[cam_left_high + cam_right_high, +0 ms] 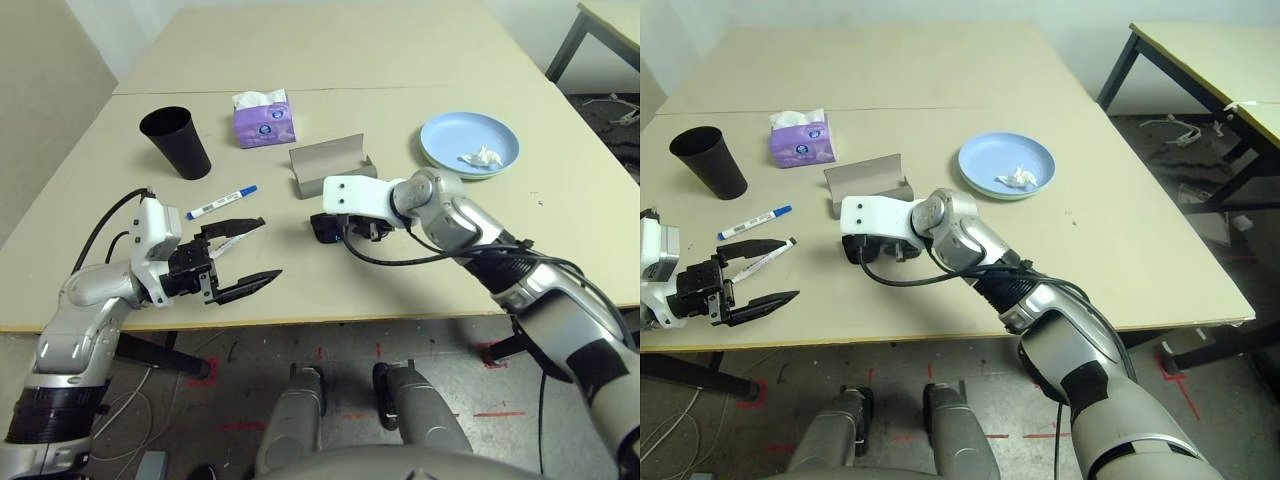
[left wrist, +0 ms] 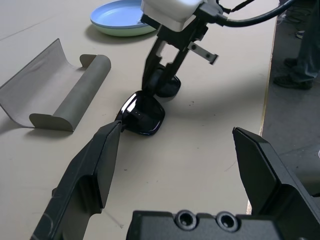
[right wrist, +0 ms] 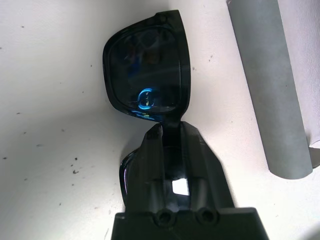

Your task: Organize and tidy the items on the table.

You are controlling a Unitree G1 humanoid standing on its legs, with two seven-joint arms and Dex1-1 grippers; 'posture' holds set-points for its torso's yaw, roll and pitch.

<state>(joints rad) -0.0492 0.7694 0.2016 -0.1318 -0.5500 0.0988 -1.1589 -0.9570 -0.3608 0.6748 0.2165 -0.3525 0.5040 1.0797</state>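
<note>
Right wrist view: right gripper (image 3: 170, 132) pinched on black sunglasses (image 3: 145, 75) at bridge. Light, stiff, glossy lenses, likely slippery, scratch-prone. Left gripper (image 1: 243, 257) spread wide, empty.

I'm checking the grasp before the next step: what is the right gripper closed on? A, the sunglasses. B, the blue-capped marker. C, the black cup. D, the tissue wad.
A: the right gripper pinches the bridge of the sunglasses on the table, as the right wrist view shows.
</note>
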